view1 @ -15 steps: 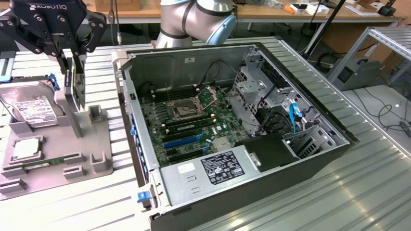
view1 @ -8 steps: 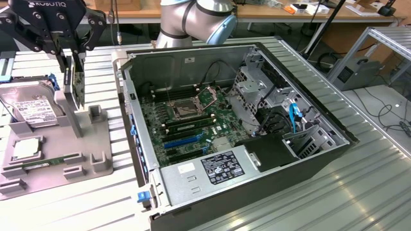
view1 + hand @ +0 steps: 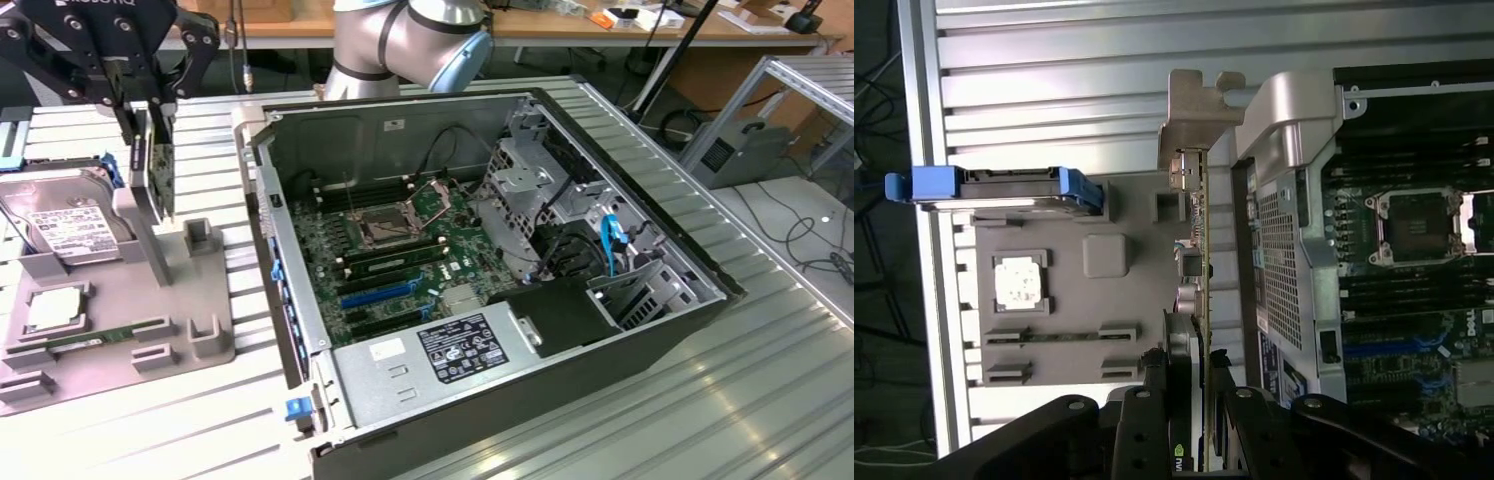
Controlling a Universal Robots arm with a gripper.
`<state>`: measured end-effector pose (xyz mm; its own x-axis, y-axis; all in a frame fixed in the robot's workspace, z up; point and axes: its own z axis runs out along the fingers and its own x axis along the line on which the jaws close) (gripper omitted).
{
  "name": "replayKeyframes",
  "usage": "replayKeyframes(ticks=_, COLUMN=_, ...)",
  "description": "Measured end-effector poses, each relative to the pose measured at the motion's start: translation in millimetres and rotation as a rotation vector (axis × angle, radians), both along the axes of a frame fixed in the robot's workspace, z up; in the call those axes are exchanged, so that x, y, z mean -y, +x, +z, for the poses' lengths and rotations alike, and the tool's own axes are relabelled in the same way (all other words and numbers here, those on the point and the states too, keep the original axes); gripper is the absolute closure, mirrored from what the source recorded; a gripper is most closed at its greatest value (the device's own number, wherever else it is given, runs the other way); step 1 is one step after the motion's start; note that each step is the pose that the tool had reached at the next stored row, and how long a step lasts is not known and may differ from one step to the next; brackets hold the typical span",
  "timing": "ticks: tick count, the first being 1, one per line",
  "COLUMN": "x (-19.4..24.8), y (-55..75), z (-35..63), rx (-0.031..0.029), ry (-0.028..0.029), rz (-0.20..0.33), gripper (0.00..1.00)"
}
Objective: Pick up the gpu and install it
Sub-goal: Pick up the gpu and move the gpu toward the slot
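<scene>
Dark gpu [image 3: 1204,250] gripped on edge by the black tool [image 3: 1189,370], above the grey tray [image 3: 200,330].
We count one thin flat gpu with a silver bracket [image 3: 1199,105], two tool fingers [image 3: 1150,415] pinching it, one boxy silver hard drive [image 3: 60,225] and one square chip [image 3: 54,310] on the moulded tray, one open case [image 3: 641,340] beside it on the ribbed metal table [image 3: 747,400].

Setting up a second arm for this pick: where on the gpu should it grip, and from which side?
Come from above and pinch the gpu by its two flat faces, near the end away from its metal bracket. The card is thin and stands on edge, so those faces give parallel surfaces. The claw is shut on it this way now, leaving bracket and lower edge free.
</scene>
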<state>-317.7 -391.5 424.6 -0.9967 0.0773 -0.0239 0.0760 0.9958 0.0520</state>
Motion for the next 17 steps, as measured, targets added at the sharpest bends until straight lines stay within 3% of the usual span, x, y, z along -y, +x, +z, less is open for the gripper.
replayKeyframes(ticks=17, x=0.0, y=0.0, z=12.6, rx=0.0, ry=0.0038, rz=0.0, gripper=0.73)
